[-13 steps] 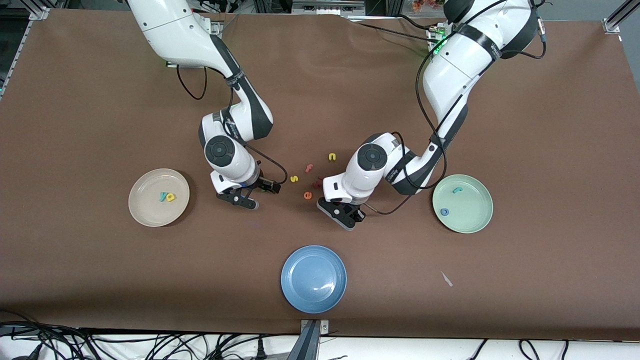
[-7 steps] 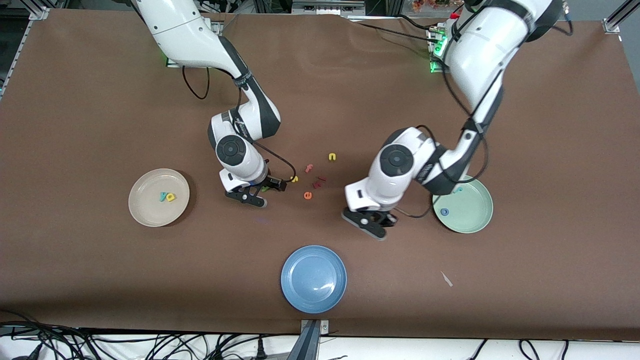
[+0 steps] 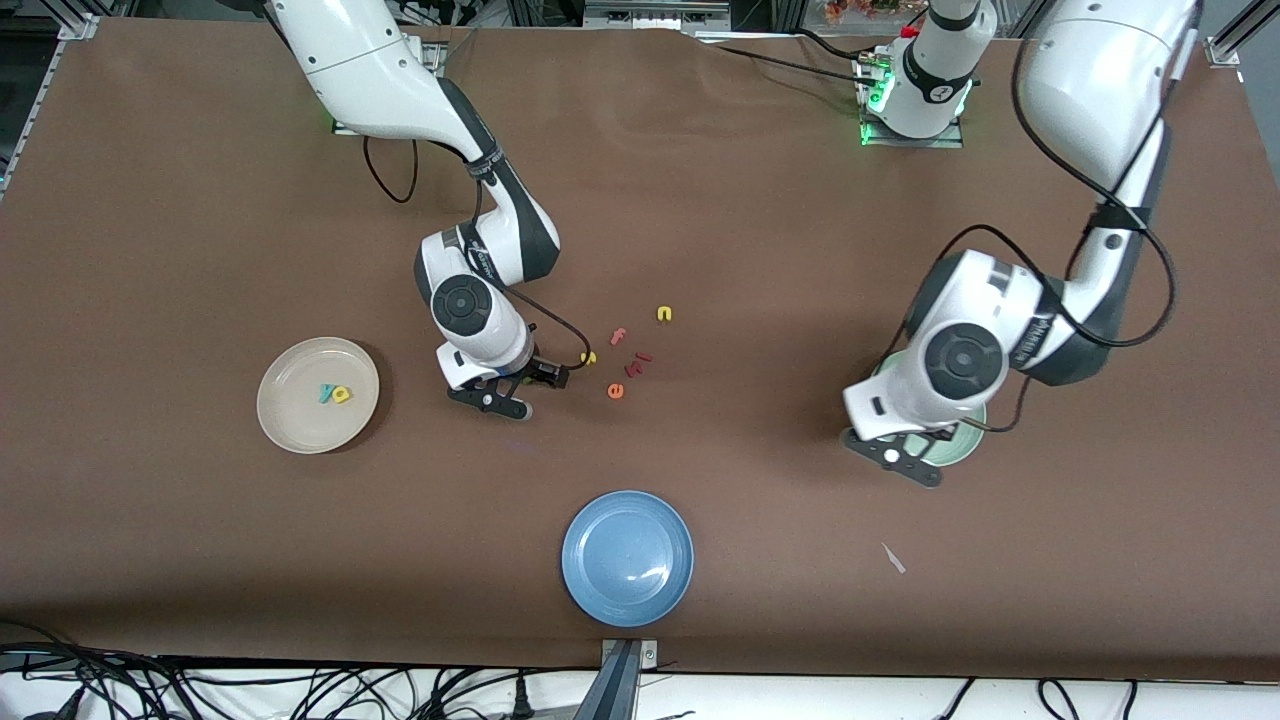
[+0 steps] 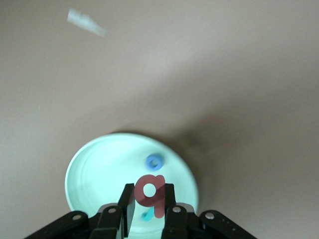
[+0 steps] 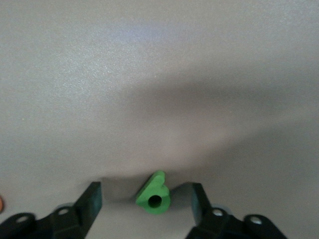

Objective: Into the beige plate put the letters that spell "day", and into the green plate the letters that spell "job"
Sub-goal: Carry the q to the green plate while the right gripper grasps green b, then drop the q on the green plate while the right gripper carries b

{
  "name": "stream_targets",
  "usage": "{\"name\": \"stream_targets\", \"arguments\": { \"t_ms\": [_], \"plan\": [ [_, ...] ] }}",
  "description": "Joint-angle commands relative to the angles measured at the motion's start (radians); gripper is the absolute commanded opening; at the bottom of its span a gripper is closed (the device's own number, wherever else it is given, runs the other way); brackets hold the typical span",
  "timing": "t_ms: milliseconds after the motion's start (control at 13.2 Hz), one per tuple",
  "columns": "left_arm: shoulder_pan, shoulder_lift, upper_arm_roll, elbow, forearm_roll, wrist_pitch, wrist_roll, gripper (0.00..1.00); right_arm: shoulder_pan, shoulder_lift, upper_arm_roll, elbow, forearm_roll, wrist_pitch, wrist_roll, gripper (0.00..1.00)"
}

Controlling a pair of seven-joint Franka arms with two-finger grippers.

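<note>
Between pincer fingers (image 4: 172, 209), foam "b" (image 4: 151, 190)

The table (image 3: 700, 180) was lit evenly and brightly from overhead, soft shadows being cast beneath both arms. A faint glare was caught on the blue plate (image 3: 627, 558). In the left wrist view, motion blur was seen across a paper scrap (image 4: 86, 23); a broad soft shadow was recorded in the right wrist view.

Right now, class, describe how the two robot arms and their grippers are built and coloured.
Both arms are glossy white with dark grey joint bands and round black end caps. Black cables loop beside each forearm. The left gripper and right gripper are black, each with two flat fingers. A green light glows at the left arm's base.
</note>
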Motion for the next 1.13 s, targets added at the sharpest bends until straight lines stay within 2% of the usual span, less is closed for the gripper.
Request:
{"name": "stream_targets", "arguments": {
  "t_ms": [0, 227, 454, 529, 605, 680, 756, 983, 1059],
  "plan": [
    [0.033, -0.044, -0.012, -0.142, 0.025, 0.033, 0.042, 0.00, -0.001, 0.020, -0.001, 0.031, -0.019, -0.005, -0.002, 0.67],
    [0.076, -0.050, -0.011, -0.178, 0.025, 0.067, 0.066, 0.00, -0.001, 0.020, -0.006, 0.030, -0.019, -0.005, -0.013, 0.49],
    [0.155, -0.016, -0.005, -0.247, 0.119, 0.236, 0.066, 0.00, -0.004, 0.020, -0.006, 0.030, -0.018, -0.005, -0.016, 0.31],
    [0.177, -0.004, -0.006, -0.248, 0.132, 0.260, 0.066, 0.00, -0.004, 0.020, -0.006, 0.030, -0.018, -0.007, -0.016, 0.30],
    [0.181, 0.004, -0.008, -0.248, 0.132, 0.265, 0.066, 0.20, -0.004, 0.018, -0.006, 0.031, -0.016, -0.008, -0.017, 0.26],
    [0.169, -0.005, -0.012, -0.248, 0.131, 0.259, 0.065, 0.90, -0.004, 0.018, -0.006, 0.031, -0.016, -0.010, -0.017, 0.24],
    [0.169, -0.021, -0.025, -0.244, 0.131, 0.247, 0.066, 1.00, -0.004, 0.017, -0.006, 0.031, -0.018, -0.010, -0.019, 0.21],
    [0.171, -0.071, -0.051, -0.231, 0.118, 0.209, 0.056, 1.00, -0.007, 0.004, -0.013, 0.057, -0.019, -0.074, -0.031, 0.15],
    [0.169, -0.103, -0.069, -0.228, 0.105, 0.178, 0.056, 1.00, -0.008, 0.004, -0.024, 0.079, -0.019, -0.123, -0.051, 0.08]
  ]
}}
